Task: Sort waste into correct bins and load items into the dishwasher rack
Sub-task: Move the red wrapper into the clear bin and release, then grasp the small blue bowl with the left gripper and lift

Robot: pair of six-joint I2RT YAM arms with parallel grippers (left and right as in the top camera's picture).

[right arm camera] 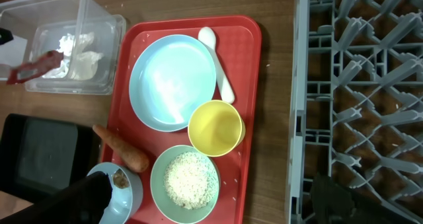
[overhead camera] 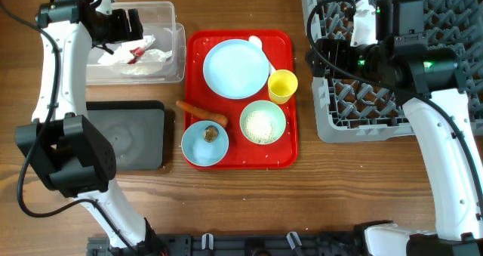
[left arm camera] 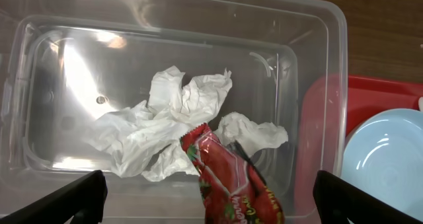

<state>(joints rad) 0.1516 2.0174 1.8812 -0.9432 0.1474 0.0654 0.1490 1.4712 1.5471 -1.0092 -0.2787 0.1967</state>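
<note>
My left gripper (overhead camera: 127,26) hangs open over the clear tub (overhead camera: 177,37). The crumpled tissue (left arm camera: 165,118) lies in the tub, and the red wrapper, just released, is dropping into it from between my spread fingers (left arm camera: 211,207). On the red tray (overhead camera: 287,154) are the blue plate (overhead camera: 235,69), white spoon (overhead camera: 255,41), yellow cup (overhead camera: 282,85), green bowl of rice (overhead camera: 263,123), blue bowl (overhead camera: 204,144) with a brown lump (overhead camera: 210,134), and the carrot (overhead camera: 202,112). My right gripper (overhead camera: 313,57) is open and empty above the left part of the rack (overhead camera: 362,112).
The black tray (overhead camera: 124,135) lies left of the red tray, below the tub. A few rice grains lie on the red tray by the green bowl (right arm camera: 190,180). The rack (right arm camera: 357,85) fills the right side.
</note>
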